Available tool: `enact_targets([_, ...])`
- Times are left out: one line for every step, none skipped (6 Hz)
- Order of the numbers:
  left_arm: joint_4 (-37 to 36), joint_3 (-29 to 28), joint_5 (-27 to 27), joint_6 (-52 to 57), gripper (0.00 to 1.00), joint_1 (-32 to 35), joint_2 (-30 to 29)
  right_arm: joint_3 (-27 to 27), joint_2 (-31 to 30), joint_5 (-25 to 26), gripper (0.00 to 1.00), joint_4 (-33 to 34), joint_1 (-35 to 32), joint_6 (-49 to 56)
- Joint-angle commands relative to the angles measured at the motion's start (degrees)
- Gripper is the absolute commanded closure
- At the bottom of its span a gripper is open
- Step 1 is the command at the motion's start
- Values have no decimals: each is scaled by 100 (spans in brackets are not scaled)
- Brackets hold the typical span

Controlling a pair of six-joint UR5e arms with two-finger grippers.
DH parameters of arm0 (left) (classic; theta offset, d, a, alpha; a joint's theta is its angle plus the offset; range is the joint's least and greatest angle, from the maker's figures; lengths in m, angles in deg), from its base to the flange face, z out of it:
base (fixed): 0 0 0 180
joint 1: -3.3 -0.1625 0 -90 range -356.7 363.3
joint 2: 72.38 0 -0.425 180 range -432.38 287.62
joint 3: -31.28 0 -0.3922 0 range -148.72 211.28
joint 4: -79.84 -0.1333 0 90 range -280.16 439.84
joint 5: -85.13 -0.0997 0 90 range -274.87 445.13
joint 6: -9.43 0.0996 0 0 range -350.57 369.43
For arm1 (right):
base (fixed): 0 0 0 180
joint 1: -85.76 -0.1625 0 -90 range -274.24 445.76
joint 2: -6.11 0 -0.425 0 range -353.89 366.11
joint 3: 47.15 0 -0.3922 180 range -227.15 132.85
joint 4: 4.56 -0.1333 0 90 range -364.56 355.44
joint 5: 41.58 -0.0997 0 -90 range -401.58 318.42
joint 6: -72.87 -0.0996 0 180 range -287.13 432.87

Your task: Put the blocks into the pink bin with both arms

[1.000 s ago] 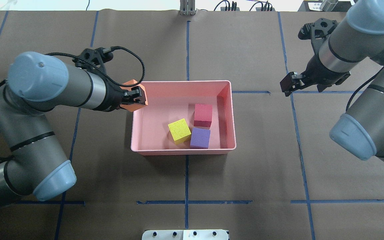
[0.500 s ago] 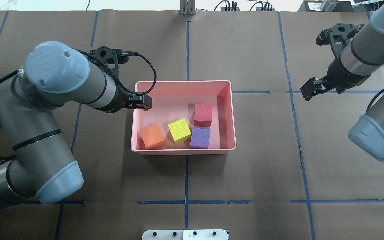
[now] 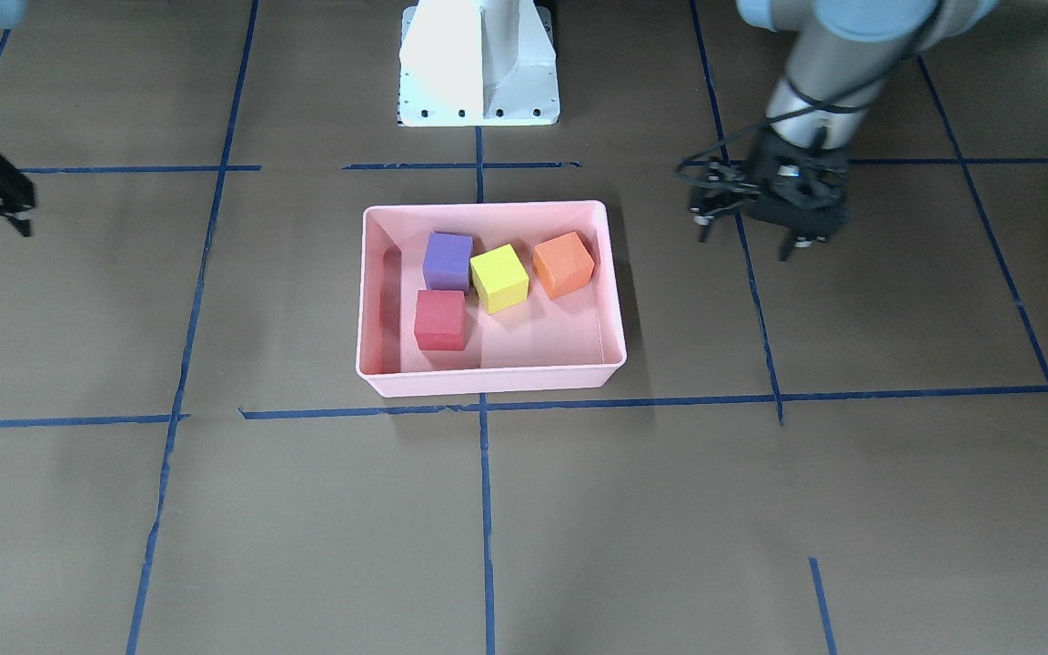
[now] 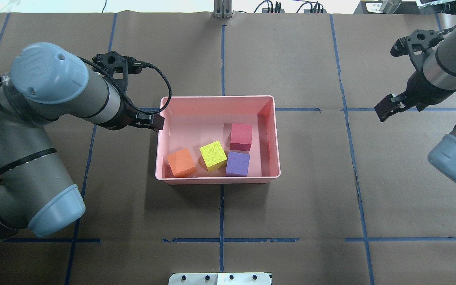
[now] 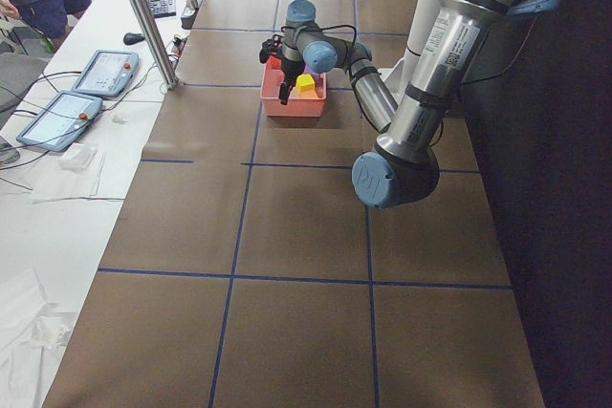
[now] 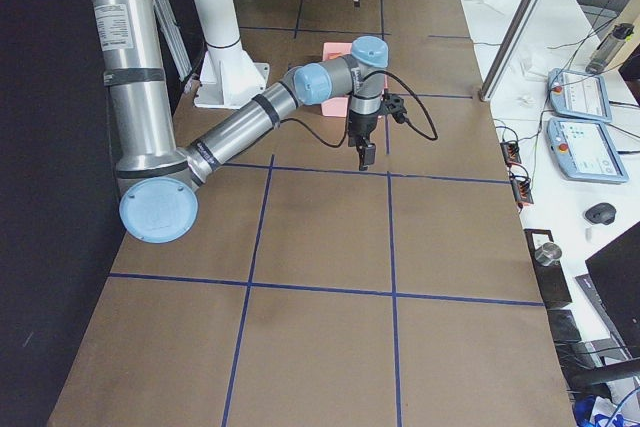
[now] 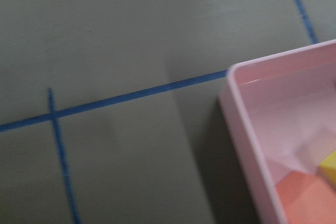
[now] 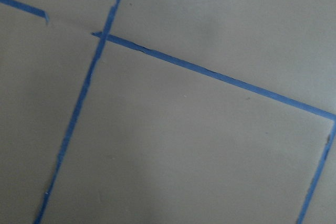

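The pink bin stands mid-table and holds all four blocks: orange, yellow, purple and red. In the front-facing view the bin shows the orange, yellow, purple and red blocks lying apart or just touching. My left gripper is open and empty, just outside the bin's left wall; it also shows in the front-facing view. My right gripper is open and empty, far to the bin's right. The left wrist view shows the bin's corner.
The white pedestal stands at the robot's side of the table. Blue tape lines cross the brown paper. A white device sits at the near edge. Operators' tablets lie on a side bench.
My left gripper let go of the orange block, which now lies in the bin's near left corner, then drew back left out of the bin. My right arm moved further right.
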Motion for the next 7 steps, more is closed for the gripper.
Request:
enact_targets([21,-502,993,2918,0,1738,1028,-32,-1106,-539,0,-5,-1323,1879])
enact_targets([13,-959,1372,4092,0,2539,1260,-93,-1495,-629,0,-5,-1921,2513])
enact_targets([13,-1198,1384,4225,0,3026,1845,-302,-1733,-691,0,-5,-2214,2510])
enact_targets([21,-1383,1393,4279,0,3422,2156,-652,-1718,-831,0,-14,-2226,2510])
enact_targets([4,-1420,1376,4279,0,3731,2376,-856,-1675,-832,0,-110,-2226,2502])
enact_targets([21,-1386,1454,4297,0,3777,2587,-867,-1727,-832,0,-285,-2226,2502])
enact_targets([4,-1533,1464,4219,0,3804,2598,-875,-1736,-841,0,-295,-2226,2502])
